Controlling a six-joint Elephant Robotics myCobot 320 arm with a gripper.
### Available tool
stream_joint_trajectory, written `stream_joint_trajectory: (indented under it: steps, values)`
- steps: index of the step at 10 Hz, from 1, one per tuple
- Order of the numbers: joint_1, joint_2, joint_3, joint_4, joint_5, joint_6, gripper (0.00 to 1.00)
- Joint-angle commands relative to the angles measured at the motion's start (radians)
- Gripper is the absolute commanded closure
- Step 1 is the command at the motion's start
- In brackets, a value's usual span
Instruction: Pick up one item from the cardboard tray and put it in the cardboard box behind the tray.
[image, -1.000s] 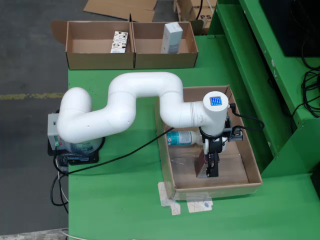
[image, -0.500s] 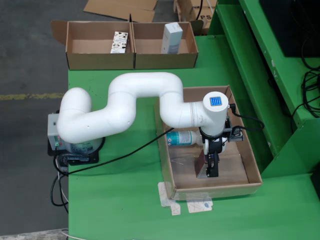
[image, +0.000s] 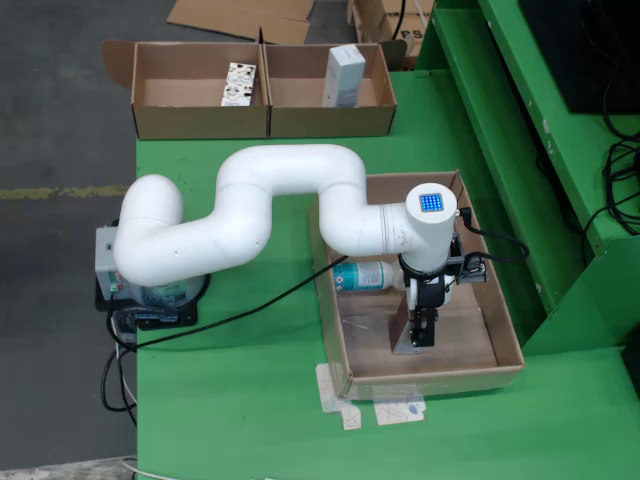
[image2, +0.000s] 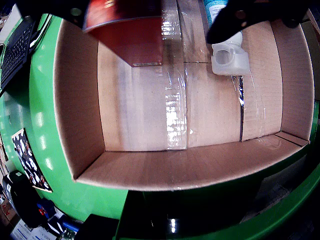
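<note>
fingers (image: 424, 335) look open around a dark red box inside the tray (image: 505, 335), tho grip's partly hidden. target box (image: 330, 120) sits well apart, toward overhead view's top-left, past the arm.

We're in a workshop or warehouse bay: bare concrete floor (image: 50, 120), green-painted surface (image: 250, 410) and framing, flattened cardboard (image: 240, 18) lying about, loose cables (image: 620, 190) trailing at right.
</note>
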Motion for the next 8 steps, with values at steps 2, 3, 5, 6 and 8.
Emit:
stream_joint_trajectory:
  steps: [2, 3, 5, 6, 8]
  values:
    - [-0.007, 0.032, 0.029, 0.010, 0.005, -0.005, 0.90]
    - [-0.007, 0.032, 0.029, 0.010, 0.005, -0.005, 1.00]
    - [-0.007, 0.032, 0.029, 0.010, 0.005, -0.005, 1.00]
    - [-0.007, 0.032, 0.029, 0.010, 0.005, -0.005, 1.00]
    - [-0.007, 0.032, 0.029, 0.010, 0.005, -0.005, 1.00]
